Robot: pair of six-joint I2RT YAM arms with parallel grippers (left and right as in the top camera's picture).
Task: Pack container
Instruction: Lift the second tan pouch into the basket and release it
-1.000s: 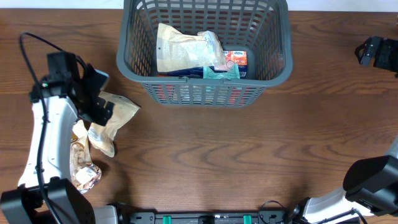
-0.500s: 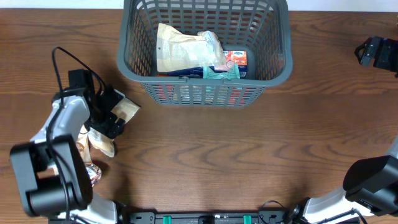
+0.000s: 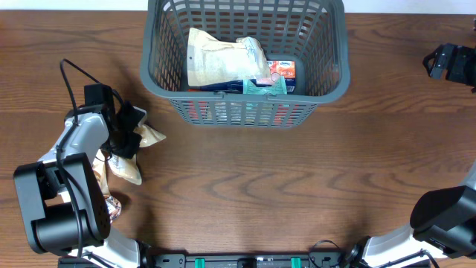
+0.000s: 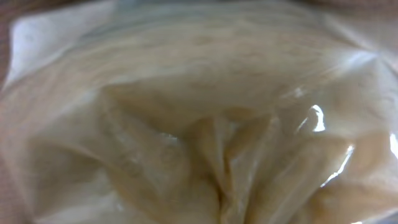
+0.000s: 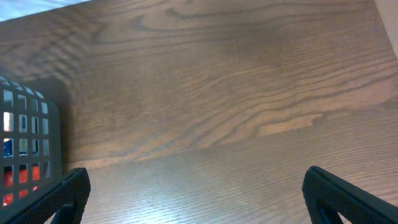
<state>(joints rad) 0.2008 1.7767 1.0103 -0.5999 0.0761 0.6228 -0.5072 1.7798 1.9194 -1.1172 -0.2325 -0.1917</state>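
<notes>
Left gripper (image 3: 131,134), apparently pinching pouch (image 3: 152,136); container (image 3: 245,112) rightward.

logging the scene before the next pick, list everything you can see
container: one, dark grey, far centre of the table
beige pouch: one, inside the container, left
clear bag: one, inside, centre
blue and red pack: one, inside, right
teal pack: one, inside, front
tan pouch: one, table's left side
pale pouch: one, beside the tan pouch, nearer the front edge
shiny brown pack: one, partly hidden by the left arm
table: one, brown wood
left gripper: black, shut on the tan pouch
right gripper: black, open, empty, far right
</notes>
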